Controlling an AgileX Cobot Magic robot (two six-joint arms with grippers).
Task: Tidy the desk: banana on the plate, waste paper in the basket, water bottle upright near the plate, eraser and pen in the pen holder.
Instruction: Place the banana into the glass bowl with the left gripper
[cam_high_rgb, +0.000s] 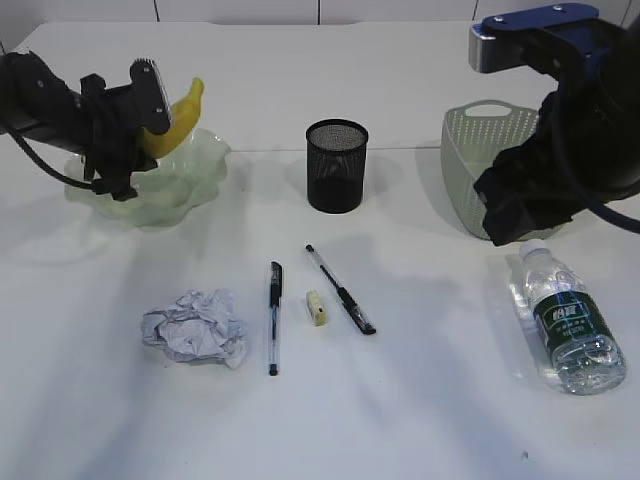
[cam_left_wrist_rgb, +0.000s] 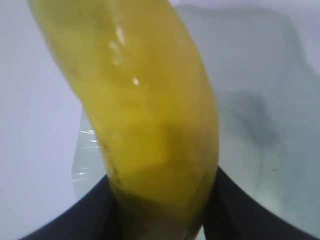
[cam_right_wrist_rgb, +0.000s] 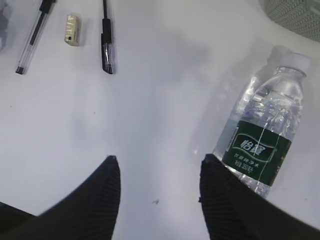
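Left gripper (cam_high_rgb: 150, 120) clenched on banana (cam_high_rgb: 180, 118), held above the pale green plate (cam_high_rgb: 195, 185) at the far left of the table; banana not yet resting on the plate. In the left wrist view, banana (cam_left_wrist_rgb: 145, 115) filling the frame between the dark fingers (cam_left_wrist_rgb: 235, 210), plate surface behind. Right gripper (cam_right_wrist_rgb: 160, 190) released, jaws apart, poised over bare table just beside the lying water bottle (cam_high_rgb: 565, 320), with nothing between the fingers. Crumpled waste paper (cam_high_rgb: 195, 327), two pens (cam_high_rgb: 274, 315) (cam_high_rgb: 340, 290) and small eraser (cam_high_rgb: 316, 308) lying in the foreground, pen holder (cam_high_rgb: 336, 165) behind them, basket (cam_high_rgb: 480, 170) at far right, partly hidden by the right arm.

Probable risks: release from too high, letting the curved banana roll over the wavy plate rim; an off-centre grasp on the round, smooth bottle, causing slip or roll; right arm brushing the basket during descent.
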